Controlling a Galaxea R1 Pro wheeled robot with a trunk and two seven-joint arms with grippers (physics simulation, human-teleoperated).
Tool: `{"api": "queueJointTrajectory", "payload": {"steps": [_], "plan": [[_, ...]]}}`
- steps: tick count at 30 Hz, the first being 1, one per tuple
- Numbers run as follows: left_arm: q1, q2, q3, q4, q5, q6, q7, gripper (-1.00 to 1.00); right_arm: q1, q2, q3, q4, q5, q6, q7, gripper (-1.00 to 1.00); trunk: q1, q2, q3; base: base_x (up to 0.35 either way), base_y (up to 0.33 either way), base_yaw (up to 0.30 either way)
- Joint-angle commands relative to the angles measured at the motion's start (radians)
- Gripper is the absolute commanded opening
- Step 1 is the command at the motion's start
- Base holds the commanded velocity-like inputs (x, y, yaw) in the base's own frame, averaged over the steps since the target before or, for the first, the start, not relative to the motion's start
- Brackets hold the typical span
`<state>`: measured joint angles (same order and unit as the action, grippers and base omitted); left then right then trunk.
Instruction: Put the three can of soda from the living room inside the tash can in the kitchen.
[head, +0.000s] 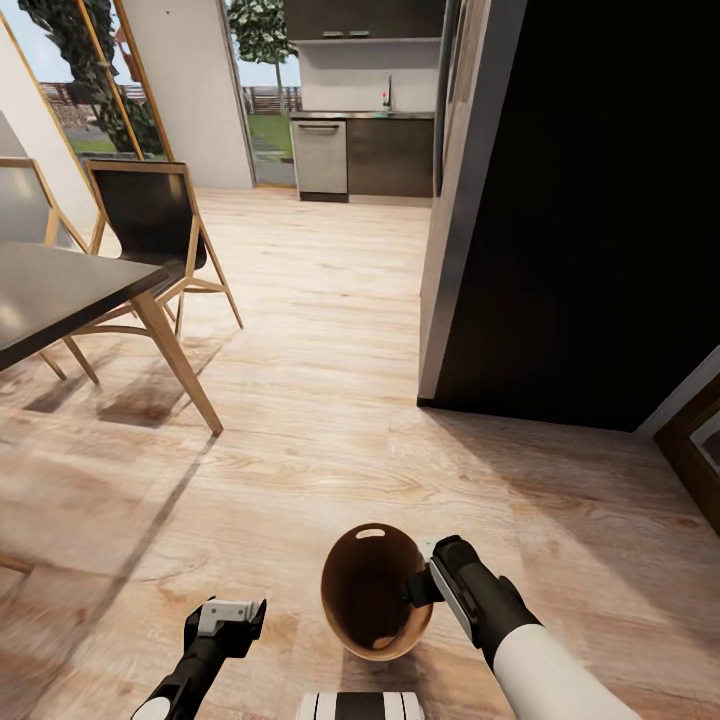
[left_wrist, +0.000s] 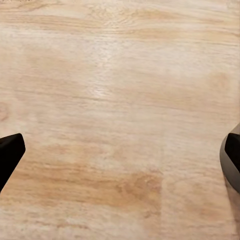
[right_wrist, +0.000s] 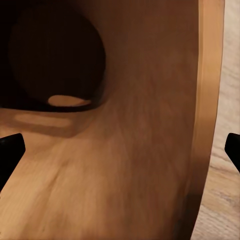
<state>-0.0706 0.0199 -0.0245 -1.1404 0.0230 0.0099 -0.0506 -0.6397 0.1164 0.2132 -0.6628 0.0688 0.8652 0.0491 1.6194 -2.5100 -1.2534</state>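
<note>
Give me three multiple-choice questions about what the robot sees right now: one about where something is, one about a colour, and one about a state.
1. Where is the trash can?
A. On the dark table
B. Low in front of the robot, at the right tool
C. On the kitchen counter

2. What colour is the trash can inside?
A. Brown
B. White
C. Green

3. How is the left tool?
A. Shut on a can
B. Gripping a chair
C. Open and empty

Answers:
1. B: the head view shows the trash can just ahead, its rim at the right tool.
2. A: its inner wall is brown.
3. C: the left tool has its fingertips wide apart over bare wooden floor.
</note>
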Motion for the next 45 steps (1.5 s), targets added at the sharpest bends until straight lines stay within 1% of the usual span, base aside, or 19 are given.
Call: {"api": "queueJointTrajectory", "payload": {"steps": [1,4,5,28,32,38,45], "plan": [[0.0,0.0,0.0,0.0,0.0,0.0,0.0,1.0,0.0,0.0,0.0,0.0,0.0,0.0,0.0,1.0,0.0,0.0,0.0,0.0,0.0,0.0],[0.0,0.0,0.0,0.001,0.0,-0.001,0.0,1.0,0.0,0.0,0.0,0.0,0.0,-0.001,0.0,1.0,0.0,0.0,0.0,0.0,0.0,0.0],[0.0,0.0,0.0,0.001,0.0,-0.001,0.0,1.0,0.0,0.0,0.0,0.0,0.0,-0.001,0.001,-1.0,0.0,0.0,0.0,0.0,0.0,0.0],[0.0,-0.001,0.0,0.001,0.0,-0.001,0.0,1.0,0.0,-0.001,0.0,-0.001,-0.001,0.001,0.0,-1.0,0.0,0.0,0.0,0.0,0.0,0.0],[0.0,-0.001,0.0,0.002,0.0,0.004,0.0,1.0,0.0,0.0,0.0,-0.001,-0.001,0.001,0.0,-1.0,0.002,-0.001,-0.015,0.0,0.0,0.0],[0.0,-0.001,0.0,0.001,0.0,0.0,0.0,1.0,0.0,0.0,0.002,-0.001,-0.001,0.001,0.0,-1.0,0.002,-0.001,-0.015,0.0,0.0,0.0],[0.0,-0.001,0.0,0.002,0.0,0.008,0.001,1.0,0.0,0.0,0.002,-0.001,-0.001,0.001,0.0,-1.0,-0.001,0.001,0.012,0.0,0.0,0.0]]}}
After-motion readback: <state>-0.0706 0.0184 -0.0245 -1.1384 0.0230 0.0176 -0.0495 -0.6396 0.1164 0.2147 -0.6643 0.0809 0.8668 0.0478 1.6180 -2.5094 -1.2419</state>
